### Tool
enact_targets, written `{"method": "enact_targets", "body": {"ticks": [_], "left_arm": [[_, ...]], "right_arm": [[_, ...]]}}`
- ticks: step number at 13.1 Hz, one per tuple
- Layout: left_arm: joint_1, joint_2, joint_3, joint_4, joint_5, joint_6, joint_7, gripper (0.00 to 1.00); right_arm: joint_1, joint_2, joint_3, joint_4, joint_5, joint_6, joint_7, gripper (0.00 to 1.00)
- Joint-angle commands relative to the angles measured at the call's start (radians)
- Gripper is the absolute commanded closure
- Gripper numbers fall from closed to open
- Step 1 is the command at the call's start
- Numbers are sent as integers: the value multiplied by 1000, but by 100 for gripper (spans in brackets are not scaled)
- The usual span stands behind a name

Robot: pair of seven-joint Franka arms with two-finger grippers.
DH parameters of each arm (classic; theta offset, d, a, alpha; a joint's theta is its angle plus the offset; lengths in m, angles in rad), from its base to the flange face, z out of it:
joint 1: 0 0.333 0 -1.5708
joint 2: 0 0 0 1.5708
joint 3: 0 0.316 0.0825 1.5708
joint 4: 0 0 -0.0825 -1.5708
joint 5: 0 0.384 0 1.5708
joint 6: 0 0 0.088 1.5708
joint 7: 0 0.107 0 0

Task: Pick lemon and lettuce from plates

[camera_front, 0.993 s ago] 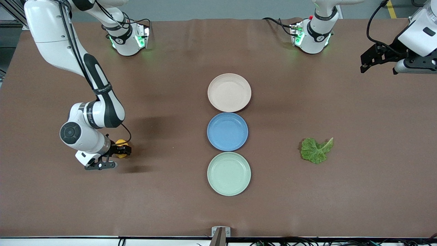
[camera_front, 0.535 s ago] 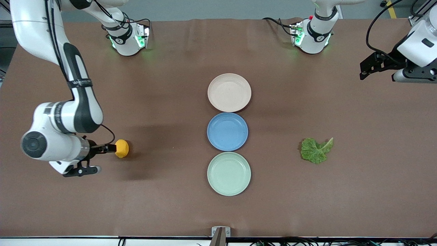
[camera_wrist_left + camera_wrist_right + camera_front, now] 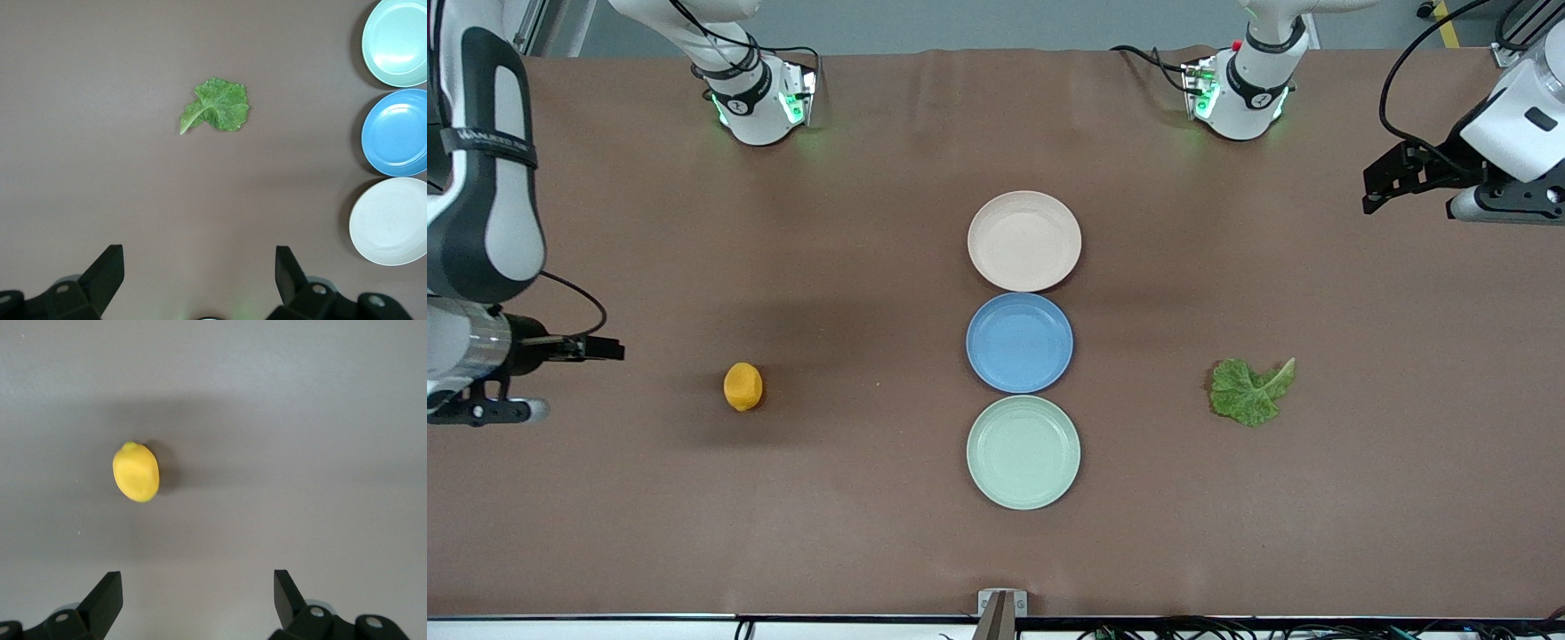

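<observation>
All three plates (image 3: 1024, 240) (image 3: 1023, 452) stood empty. The lemon (image 3: 743, 387) and lettuce (image 3: 1250, 391) lay on the tabletop (image 3: 854, 533) at opposite ends, so the task looked done. The right end effector (image 3: 596, 349) and left end effector (image 3: 1383, 178) hung apart-fingered, holding nothing.

Glossy plates (image 3: 1024, 204), crinkled lettuce (image 3: 1249, 391)

Brown table (image 3: 854, 533), matte covering, fills the frame. Centre column, top to bottom: beige-pink plate (image 3: 1024, 241), blue plate (image 3: 1019, 343), mint green plate (image 3: 1023, 452), neighbouring rims touching or nearly so. Lemon (image 3: 743, 387) on the bare surface, left-centre of frame. Lettuce (image 3: 1249, 391) on the bare surface, right-centre, well apart from the plates.
</observation>
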Motion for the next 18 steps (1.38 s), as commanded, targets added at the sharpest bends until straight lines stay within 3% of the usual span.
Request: {"method": "enact_targets", "body": {"ticks": [1, 6, 11, 16, 18], "left_arm": [[-4, 1, 2, 10, -9, -8, -3, 0], [-4, 1, 1, 11, -9, -8, -3, 0], [-4, 0, -1, 13, -9, -8, -3, 0], [-3, 4, -1, 17, -18, -5, -6, 0], [-1, 4, 2, 17, -15, -5, -6, 0]], "right_arm": [[-15, -3, 7, 91, -26, -83, -1, 0], [-26, -26, 9, 103, -15, -169, 1, 0], [-29, -129, 10, 39, -17, -168, -1, 0], [11, -328, -11, -237, -18, -19, 1, 0], [17, -380, -13, -292, -21, 7, -1, 0]]}}
